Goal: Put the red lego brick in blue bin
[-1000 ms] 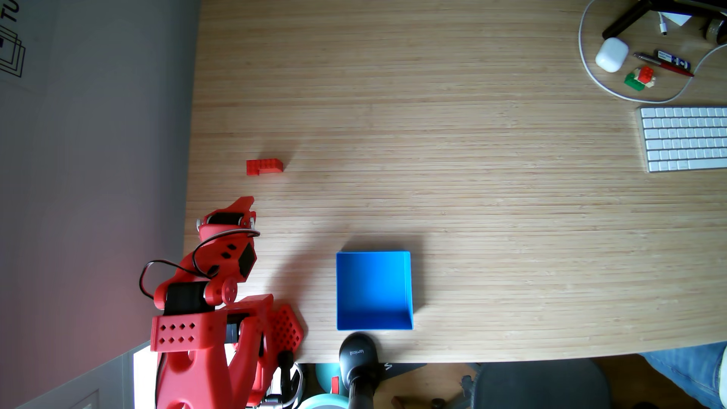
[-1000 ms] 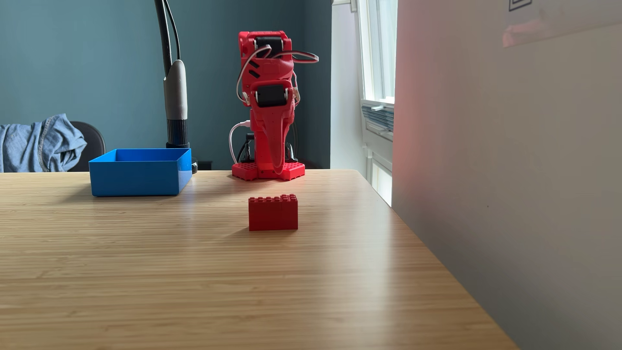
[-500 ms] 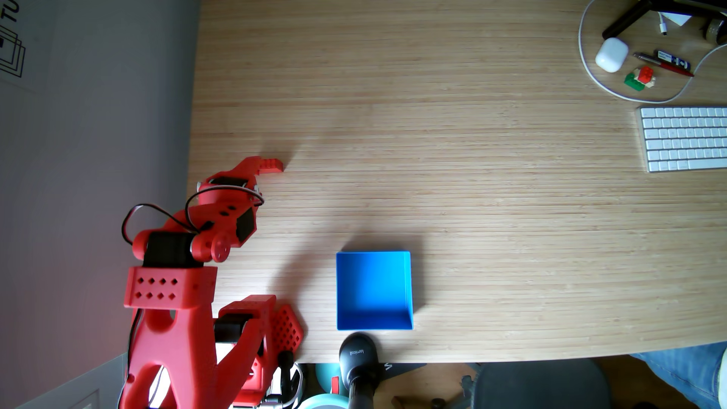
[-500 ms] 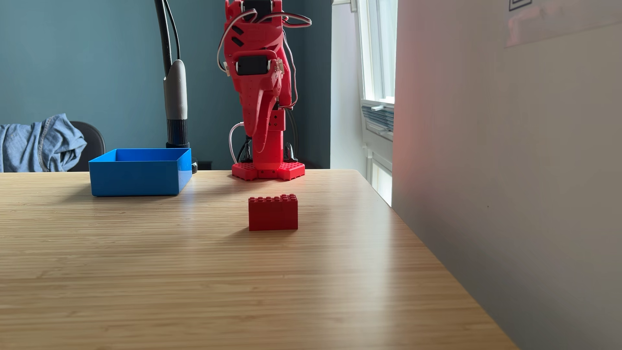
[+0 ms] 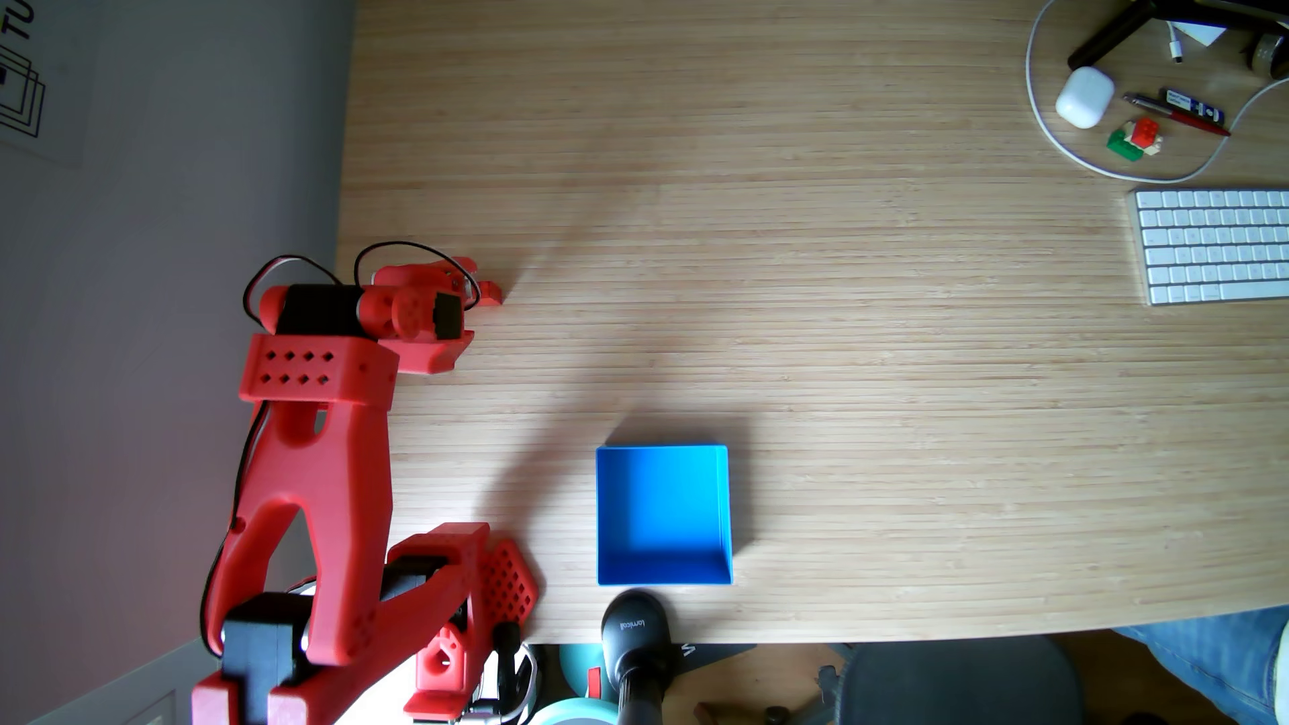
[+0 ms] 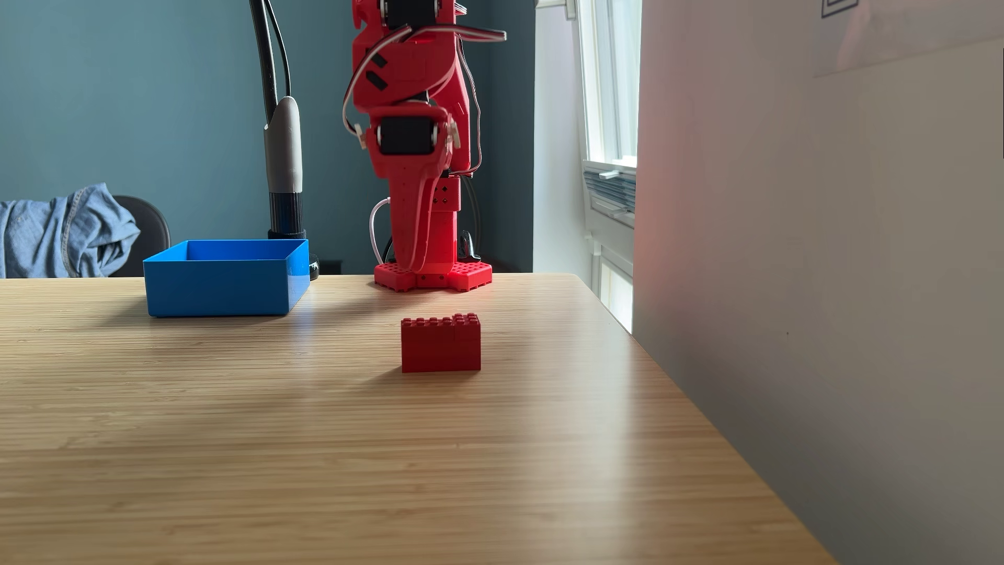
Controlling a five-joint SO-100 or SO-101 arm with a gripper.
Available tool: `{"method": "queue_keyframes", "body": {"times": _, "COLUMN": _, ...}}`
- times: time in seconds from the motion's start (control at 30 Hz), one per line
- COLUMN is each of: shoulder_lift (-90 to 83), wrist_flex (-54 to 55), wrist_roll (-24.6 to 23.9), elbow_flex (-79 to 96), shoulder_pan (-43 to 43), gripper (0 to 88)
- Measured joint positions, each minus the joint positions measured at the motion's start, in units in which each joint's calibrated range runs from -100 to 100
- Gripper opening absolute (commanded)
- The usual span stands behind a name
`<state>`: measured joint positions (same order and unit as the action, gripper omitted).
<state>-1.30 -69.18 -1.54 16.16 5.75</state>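
Red lego brick (image 6: 440, 343) is sitting on the wooden table (image 6: 326, 462), studs up, standing free in a fixed view taken low from the table's far side. In a fixed view from above, only the brick's right end (image 5: 490, 293) is peeking out past the arm's wrist; the rest is covered.

Red arm (image 5: 317, 446) is reaching from its base at the table's lower-left edge toward 12 o'clock in the top-down picture, with the wrist folding over the brick. Gripper (image 6: 414, 263) is pointing down in the low view, hanging above the table and behind the brick, clear of it. The fingers are reading as one narrow tapered wedge with no visible gap, and nothing is sitting between them; cannot tell for sure whether they are fully closed.

Blue bin (image 5: 723, 512) is lying at about 4 o'clock from the brick in the top-down view, well apart, open side up, showing nothing inside. In the low view the bin (image 6: 217, 288) is sitting at about 10 o'clock from the brick, near the back edge.

Black lamp stand (image 6: 282, 157) is rising just behind the bin. White keyboard (image 5: 1214, 245) is lying at the right edge at 3 o'clock. Small red-green-white lego cluster (image 5: 1135, 138), white earbud case (image 5: 1083, 96) and pen (image 5: 1175, 111) are sitting at 2 o'clock, ringed by a white cable (image 5: 1046, 132).
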Motion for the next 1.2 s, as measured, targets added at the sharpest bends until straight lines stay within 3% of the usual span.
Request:
{"method": "queue_keyframes", "body": {"times": 0.9, "shoulder_lift": 22.34, "wrist_flex": -0.55, "wrist_roll": 1.71, "elbow_flex": -16.77, "shoulder_pan": 0.0, "gripper": 24.5}}
{"method": "queue_keyframes", "body": {"times": 1.2, "shoulder_lift": 26.38, "wrist_flex": -0.55, "wrist_roll": 1.17, "elbow_flex": -19.65, "shoulder_pan": -1.54, "gripper": 15.9}}
